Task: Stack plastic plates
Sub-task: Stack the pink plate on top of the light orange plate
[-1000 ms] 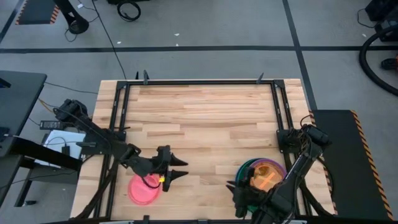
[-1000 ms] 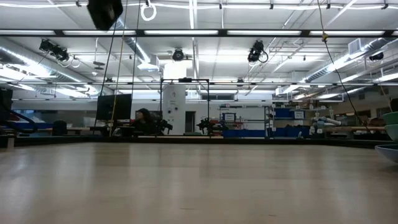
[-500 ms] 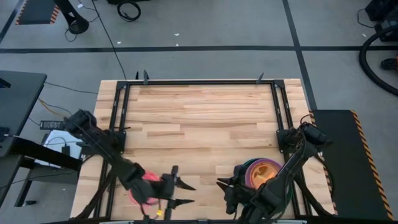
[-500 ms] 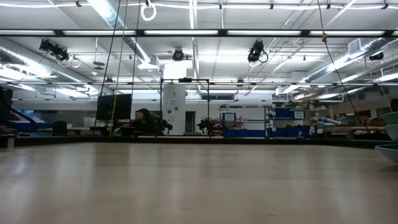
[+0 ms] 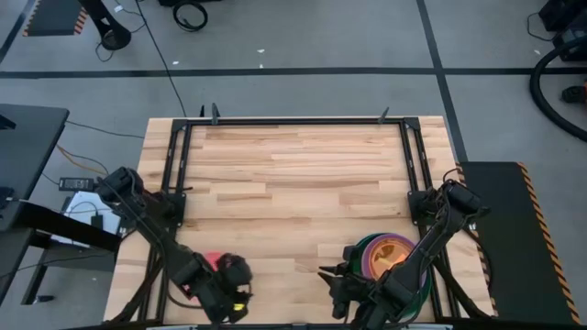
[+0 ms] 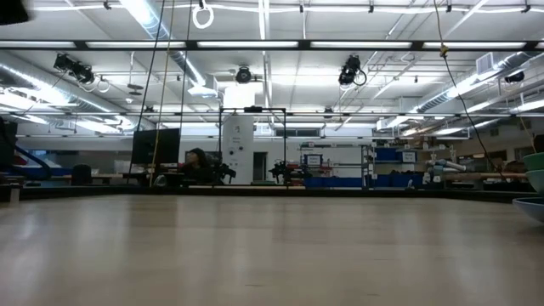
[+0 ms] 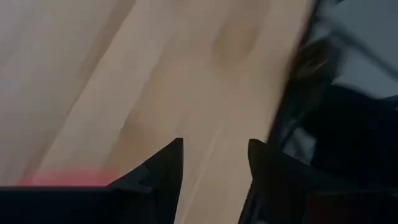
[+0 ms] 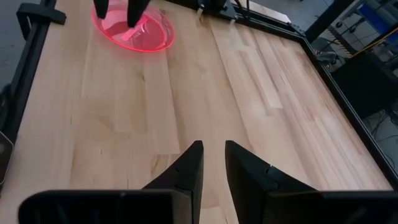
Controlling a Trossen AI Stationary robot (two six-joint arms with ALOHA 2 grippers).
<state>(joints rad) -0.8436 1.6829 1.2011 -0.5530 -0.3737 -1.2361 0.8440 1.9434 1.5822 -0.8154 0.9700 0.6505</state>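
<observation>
Stack [image 5: 393, 257] sits at about 4 o'clock on the table [image 5: 293, 174], near the right edge: orange plate [image 5: 393, 254] on top, purple [image 5: 412, 249] and dark green [image 5: 359, 249] rims showing beneath, so at least 3 look stacked; lower layers not readable. 1 pink plate [image 8: 133, 31] lies loose at about 7 o'clock by the front edge, not yet on the stack.

Left gripper [image 7: 211, 165] hangs just right of the pink plate, fingers apart, holding nothing. Right gripper [image 8: 212, 163] waits at about 5 o'clock just left of the stack, fingers slightly apart, also holding nothing.

Judgement: mostly done, 1 plate left to carry over.

Room: centre and 12 o'clock half of the table bare wood, wide lane between plate and stack. Black frame rails [image 5: 174, 174] run along left, right and far edges; the pink plate sits close to the left rail and front lip, tight for the approach.
</observation>
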